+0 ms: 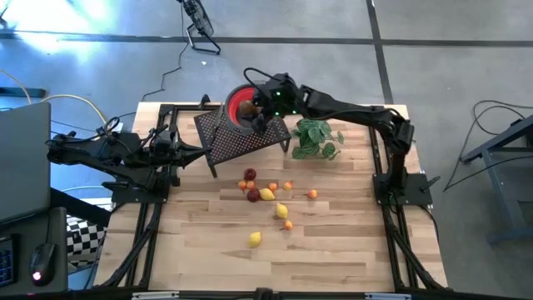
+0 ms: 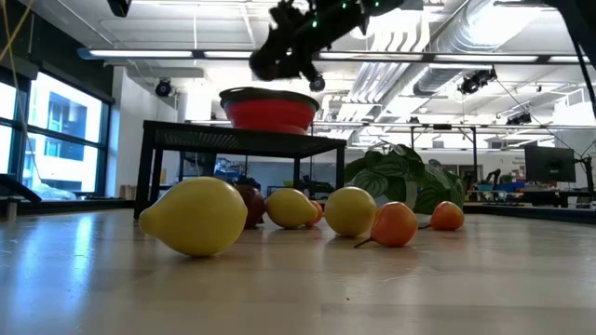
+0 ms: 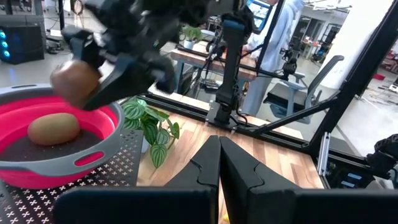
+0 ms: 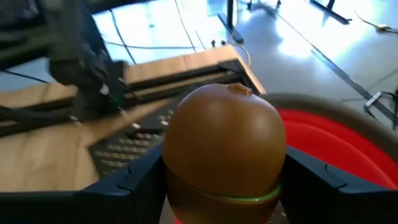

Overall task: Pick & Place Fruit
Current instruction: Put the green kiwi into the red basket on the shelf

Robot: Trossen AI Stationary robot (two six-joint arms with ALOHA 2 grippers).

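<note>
My right gripper (image 1: pixel 248 109) hangs over the red bowl (image 1: pixel 232 94), shut on a brown kiwi-like fruit (image 4: pixel 224 140). The bowl stands on a black perforated stand (image 1: pixel 241 143) at the table's far side, and another kiwi-like fruit (image 3: pixel 54 129) lies inside it. Yellow lemons, small orange balls and dark red pieces (image 1: pixel 266 194) lie loose on the wooden table in front of the stand. My left gripper (image 3: pixel 219 167) waits shut at the table's left, level with the stand. My right gripper pinches the kiwi-like fruit between its two fingers (image 4: pixel 142 179), one on each of the fruit's opposite sides (image 4: pixel 177 168). It comes from the table's right, slanting a little downward. The fruit (image 3: pixel 74 83) is lifted clear, above the bowl's rim (image 3: pixel 62 171).
A green leafy plant (image 1: pixel 317 138) stands right of the stand, under the right arm. Black frame rails (image 1: pixel 391 179) run along the table's left and right sides. Bare wood lies toward the near edge, past the lemon (image 1: pixel 255 239).
</note>
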